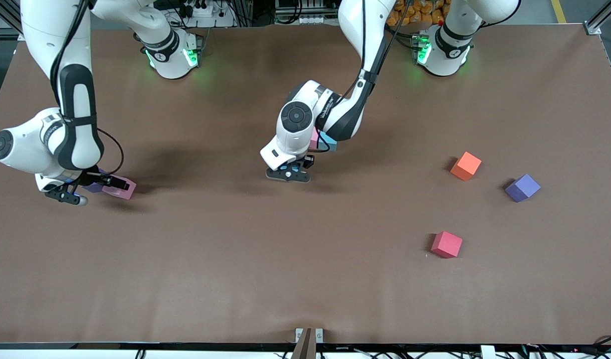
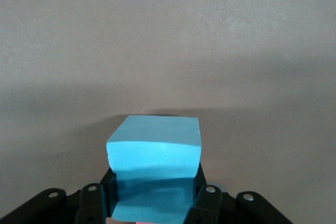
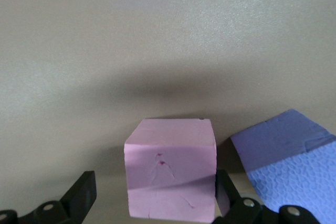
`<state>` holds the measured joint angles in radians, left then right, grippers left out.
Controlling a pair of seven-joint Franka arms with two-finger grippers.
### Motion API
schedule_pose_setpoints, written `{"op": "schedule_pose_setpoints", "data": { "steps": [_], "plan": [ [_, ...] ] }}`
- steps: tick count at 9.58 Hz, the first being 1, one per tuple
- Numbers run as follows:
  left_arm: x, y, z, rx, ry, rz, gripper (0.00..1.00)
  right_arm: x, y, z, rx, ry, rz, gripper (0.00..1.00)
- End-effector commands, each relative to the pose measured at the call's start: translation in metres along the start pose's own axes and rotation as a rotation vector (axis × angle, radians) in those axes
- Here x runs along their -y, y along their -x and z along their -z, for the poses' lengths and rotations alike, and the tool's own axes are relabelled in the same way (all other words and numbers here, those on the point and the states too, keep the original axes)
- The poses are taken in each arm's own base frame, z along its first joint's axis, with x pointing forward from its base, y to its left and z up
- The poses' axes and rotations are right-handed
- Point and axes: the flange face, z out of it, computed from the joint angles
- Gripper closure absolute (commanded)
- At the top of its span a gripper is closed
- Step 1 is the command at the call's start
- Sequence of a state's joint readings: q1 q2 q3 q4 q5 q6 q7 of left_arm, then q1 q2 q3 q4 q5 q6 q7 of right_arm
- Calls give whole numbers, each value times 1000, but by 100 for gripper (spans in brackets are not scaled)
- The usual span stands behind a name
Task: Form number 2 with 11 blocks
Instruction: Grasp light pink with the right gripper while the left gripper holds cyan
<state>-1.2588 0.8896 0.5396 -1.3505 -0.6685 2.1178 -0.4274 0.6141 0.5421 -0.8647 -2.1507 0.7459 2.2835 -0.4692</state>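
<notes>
Matte, foam-like light blue cube (image 2: pixel 155 156) and pink cube (image 3: pixel 171 166); purple cube (image 3: pixel 294 166) finely pebbled; brown tabletop (image 1: pixel 305 279) dull, paper-like.

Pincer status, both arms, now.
Left pincer: shut on the light blue block, over mid-table.
Right pincer: open around the pink block, near the right arm's end.

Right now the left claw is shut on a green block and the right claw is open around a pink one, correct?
Not quite: the block in the left claw is light blue, as the left wrist view shows. The right claw is open around the pink block.
</notes>
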Motion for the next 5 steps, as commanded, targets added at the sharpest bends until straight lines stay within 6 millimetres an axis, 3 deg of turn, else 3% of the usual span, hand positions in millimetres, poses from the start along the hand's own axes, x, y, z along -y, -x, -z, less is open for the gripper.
{"op": "schedule_pose_setpoints", "data": {
  "steps": [1, 4, 5],
  "plan": [
    [-3, -1, -8, 10, -2, 26, 100, -2, -5, -5, -15, -3, -15, 0],
    [-1, -1, -13, 13, -8, 28, 100, -3, -6, -9, -17, 13, 7, 1],
    [-1, -1, -15, 15, -11, 28, 100, -2, -9, -10, -19, 19, 25, 13]
  ]
}}
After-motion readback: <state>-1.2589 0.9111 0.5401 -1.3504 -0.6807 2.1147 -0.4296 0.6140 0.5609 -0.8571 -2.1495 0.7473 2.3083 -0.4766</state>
